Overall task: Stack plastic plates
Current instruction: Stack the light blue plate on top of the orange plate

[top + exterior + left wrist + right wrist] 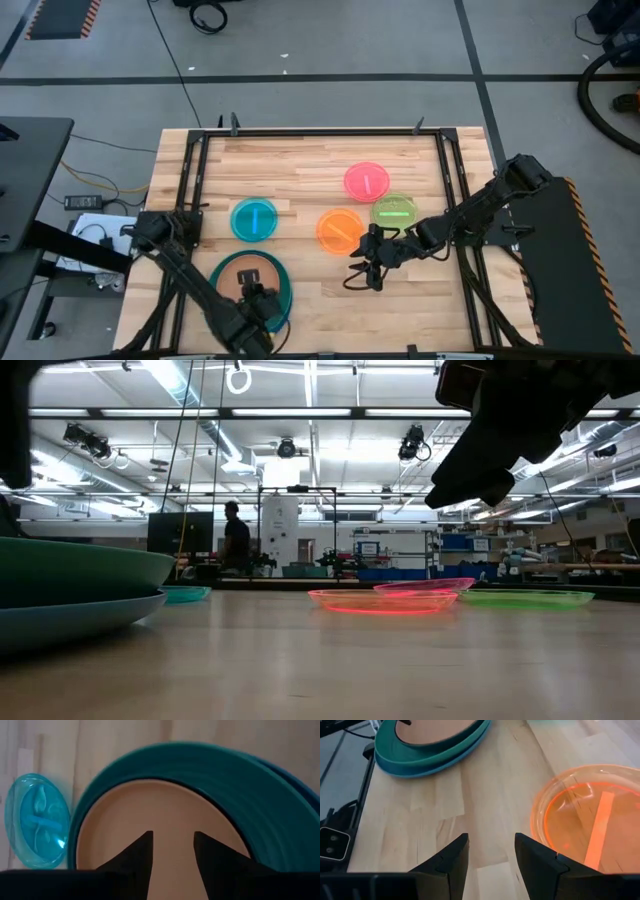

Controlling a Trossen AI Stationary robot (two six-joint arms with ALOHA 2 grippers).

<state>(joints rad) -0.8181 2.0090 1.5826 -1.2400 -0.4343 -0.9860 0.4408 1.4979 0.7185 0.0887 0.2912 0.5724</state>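
Note:
A brown plate (248, 272) lies on top of a stack of larger teal and blue plates (281, 290) at the table's near left. The small cyan plate (254, 220), orange plate (339, 230), green plate (395, 211) and pink plate (366, 181) lie singly on the wood. My left gripper (172, 845) is open over the brown plate (150, 815), at the stack's near side (260, 300). My right gripper (491, 847) is open above bare wood (362, 272), just near of the orange plate (590, 820).
A black metal frame (320, 132) runs around the tabletop. Bare wood lies between the stack and the orange plate (470, 785). In the low view a person (236, 540) stands far off in the room behind the table.

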